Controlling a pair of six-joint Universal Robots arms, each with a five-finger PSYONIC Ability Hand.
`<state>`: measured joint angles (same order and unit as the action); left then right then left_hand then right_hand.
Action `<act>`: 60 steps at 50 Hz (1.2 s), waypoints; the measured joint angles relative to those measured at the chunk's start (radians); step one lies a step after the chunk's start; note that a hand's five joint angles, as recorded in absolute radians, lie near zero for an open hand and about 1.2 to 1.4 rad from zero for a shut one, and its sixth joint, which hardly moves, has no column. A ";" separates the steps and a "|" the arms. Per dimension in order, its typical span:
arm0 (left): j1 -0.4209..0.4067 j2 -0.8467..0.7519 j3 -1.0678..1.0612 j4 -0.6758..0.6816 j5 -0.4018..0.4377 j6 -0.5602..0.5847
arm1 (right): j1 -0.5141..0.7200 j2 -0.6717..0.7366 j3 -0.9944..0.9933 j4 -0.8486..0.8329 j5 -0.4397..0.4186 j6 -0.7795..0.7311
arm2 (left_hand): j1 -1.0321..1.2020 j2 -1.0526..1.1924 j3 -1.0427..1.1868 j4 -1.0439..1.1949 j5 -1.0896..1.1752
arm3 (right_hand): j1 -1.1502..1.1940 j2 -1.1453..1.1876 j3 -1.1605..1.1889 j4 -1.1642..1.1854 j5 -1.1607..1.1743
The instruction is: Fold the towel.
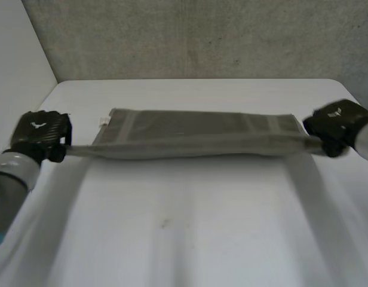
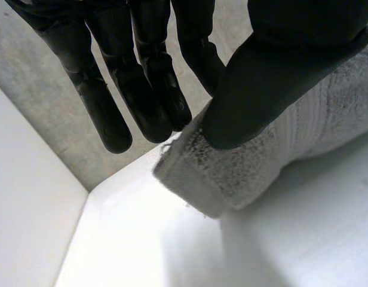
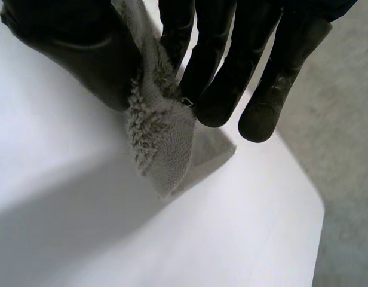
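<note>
The towel [image 1: 196,134] spans the far half of the table [image 1: 190,233], long axis left to right. The left hand [image 1: 40,134] pinches its left end and the right hand [image 1: 334,124] its right end (thumb against fingers).

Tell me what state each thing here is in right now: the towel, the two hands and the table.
towel: pulled taut between both hands, near edge lifted, far part lying flat on the table.
left hand: shut, pinching one end of the towel between thumb and fingers.
right hand: shut, pinching the other end the same way.
table: white, with the towel's far part resting on it.
</note>
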<state>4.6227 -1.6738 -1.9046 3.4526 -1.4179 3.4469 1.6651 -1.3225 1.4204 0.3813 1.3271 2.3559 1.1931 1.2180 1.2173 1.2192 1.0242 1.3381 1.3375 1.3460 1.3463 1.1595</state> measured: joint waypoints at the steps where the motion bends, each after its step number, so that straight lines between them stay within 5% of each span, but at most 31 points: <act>1: 0.009 0.048 -0.021 -0.032 0.005 0.006 | -0.012 -0.024 0.019 0.039 -0.003 -0.026 | 0.000 0.000 0.000 0.000 0.000 | 0.000 0.000 0.000 0.000 0.000; 6: 0.071 0.211 -0.087 -0.122 0.068 0.036 | -0.049 -0.095 0.076 0.130 -0.012 -0.139 | 0.007 0.000 0.000 0.000 0.005 | 0.000 0.000 0.000 0.000 0.000; 12: 0.118 0.229 -0.091 -0.104 0.186 0.055 | -0.056 -0.097 0.075 0.043 -0.006 -0.178 | 0.010 0.000 0.000 0.000 0.005 | 0.000 0.000 0.001 0.000 0.000; 17: 0.078 0.060 0.003 0.017 0.214 0.055 | -0.038 0.006 0.017 -0.038 0.011 -0.145 | 0.010 0.000 0.000 0.000 0.005 | 0.000 0.000 0.001 0.000 0.000; 22: -0.015 -0.195 0.189 0.105 0.149 0.057 | 0.021 0.176 -0.100 -0.063 0.083 -0.101 | 0.011 0.000 0.000 0.000 0.009 | 0.000 0.000 0.001 0.000 0.000; 28: -0.073 -0.438 0.418 0.126 0.077 0.059 | 0.057 0.348 -0.243 -0.090 0.162 -0.066 | 0.012 0.000 0.000 0.000 0.009 | 0.000 0.000 0.002 0.000 0.000; 39: -0.122 -0.692 0.708 0.122 0.051 0.058 | 0.069 0.527 -0.431 -0.199 0.182 -0.007 | 0.013 0.000 0.000 0.000 0.009 | 0.000 0.000 0.002 0.000 0.000; 41: -0.129 -0.718 0.739 0.123 0.047 0.057 | 0.070 0.546 -0.452 -0.223 0.182 -0.005 | 0.014 0.000 0.000 0.000 0.009 | -0.205 -0.212 -0.190 -0.195 -0.197; 46: -0.140 -0.756 0.784 0.129 0.037 0.052 | 0.074 0.584 -0.484 -0.272 0.194 -0.005 | -0.631 -0.658 -0.647 -0.657 -0.636 | -0.963 -0.980 -0.968 -0.965 -0.986; 48: -0.143 -0.762 0.791 0.132 0.035 0.050 | 0.076 0.595 -0.494 -0.285 0.209 -0.004 | -0.837 -0.855 -0.853 -0.856 -0.832 | -1.078 -1.085 -1.090 -1.080 -1.098; 55: -0.152 -0.740 0.766 0.130 0.029 0.047 | 0.078 0.575 -0.481 -0.287 0.265 0.047 | -0.999 -1.032 -1.030 -1.033 -0.984 | -1.100 -1.089 -1.102 -1.085 -1.098; 60: -0.156 -0.634 0.647 0.119 0.012 0.042 | 0.072 0.438 -0.358 -0.274 0.268 0.150 | -1.014 -1.047 -1.048 -1.048 -0.990 | -1.103 -1.089 -1.102 -1.085 -1.098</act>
<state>4.4668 -2.3074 -1.2575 3.5713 -1.4057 3.4894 1.7372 -0.8847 1.0623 0.1071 1.5951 2.5058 0.1789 0.1711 0.1697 0.1713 0.0342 0.2350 0.2487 0.2442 0.2617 0.0620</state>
